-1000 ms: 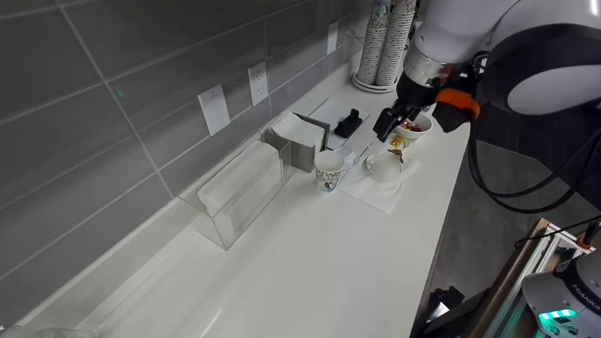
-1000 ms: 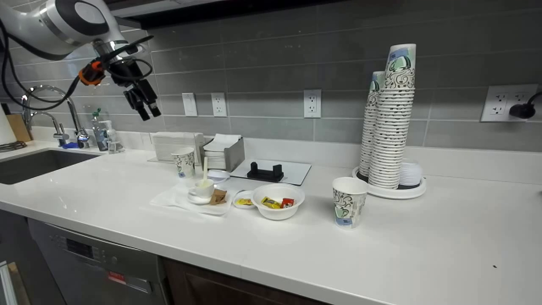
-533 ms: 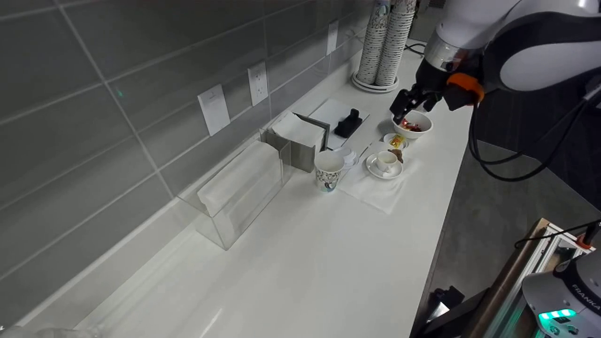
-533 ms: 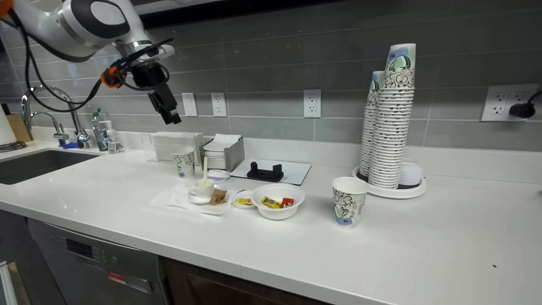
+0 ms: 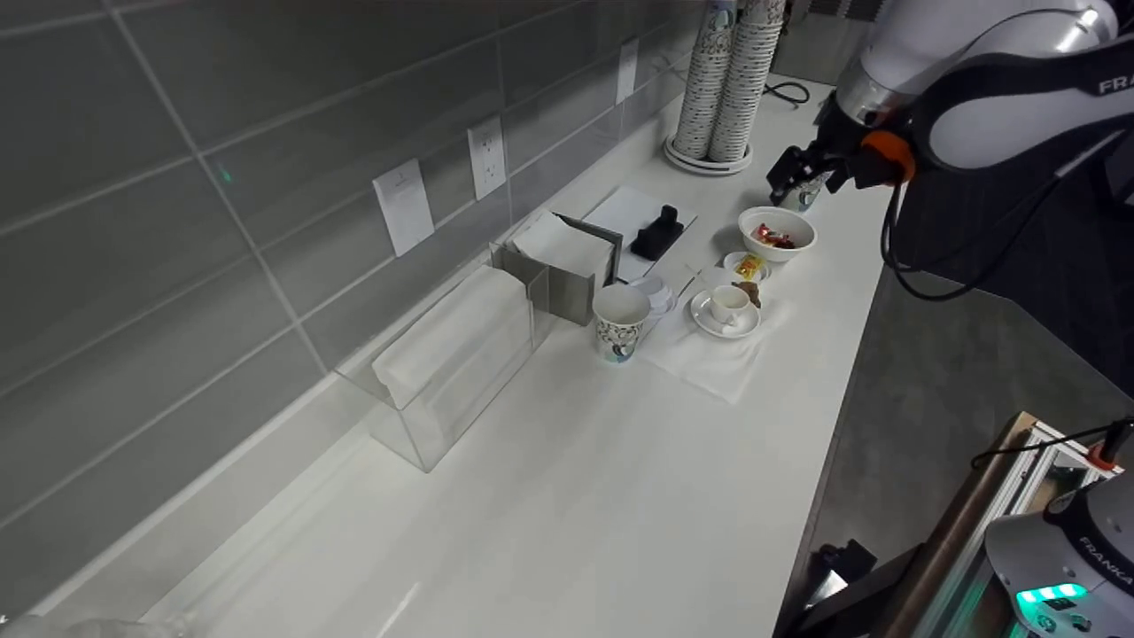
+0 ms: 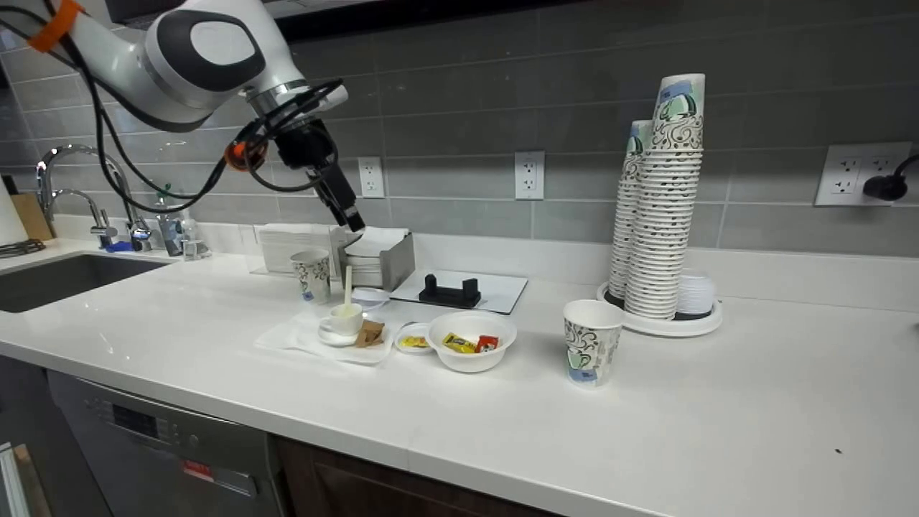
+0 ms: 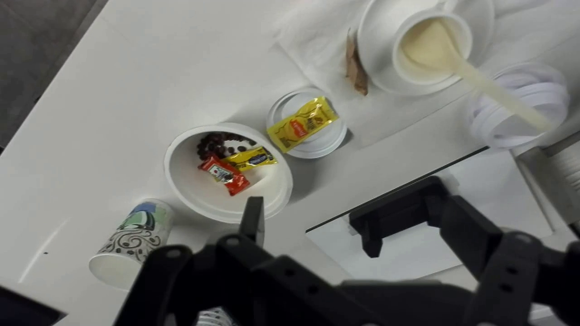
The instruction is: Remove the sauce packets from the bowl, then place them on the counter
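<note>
fingers (image 7: 469, 231) — spread | sauce packets (image 7: 224, 174) in bowl (image 7: 192, 183) | near it — paper cup (image 7: 136, 235), small dish (image 7: 321, 138), black stand (image 7: 396, 210)

I hold my white and black arm (image 6: 214, 52) bent up high, with the wrist (image 6: 276, 95) slanting down, and in the wrist view my black gripper (image 7: 351, 215) has its two fingers (image 7: 253, 219) wide apart from each other

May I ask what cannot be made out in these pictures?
Wrist view: part of the rim of the bowl, hidden by the tool.
An exterior view: tops of the cup stacks, cut off by the top edge.
An exterior view: lettering on the sauce packets, too small to read.
</note>
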`<act>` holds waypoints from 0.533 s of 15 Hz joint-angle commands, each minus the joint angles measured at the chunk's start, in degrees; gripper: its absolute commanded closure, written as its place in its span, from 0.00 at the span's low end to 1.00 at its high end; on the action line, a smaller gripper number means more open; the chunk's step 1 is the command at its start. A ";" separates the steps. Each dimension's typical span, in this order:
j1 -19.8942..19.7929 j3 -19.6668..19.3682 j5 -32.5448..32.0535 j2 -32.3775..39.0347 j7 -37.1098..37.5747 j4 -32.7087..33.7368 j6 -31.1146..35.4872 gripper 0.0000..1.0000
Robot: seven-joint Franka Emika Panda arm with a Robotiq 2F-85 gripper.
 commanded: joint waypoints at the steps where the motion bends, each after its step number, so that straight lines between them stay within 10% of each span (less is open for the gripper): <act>1: -3.03 -2.05 -4.03 4.05 -0.16 1.39 4.68 0.00; 8: -5.81 -6.22 -9.30 12.34 1.62 2.79 14.69 0.00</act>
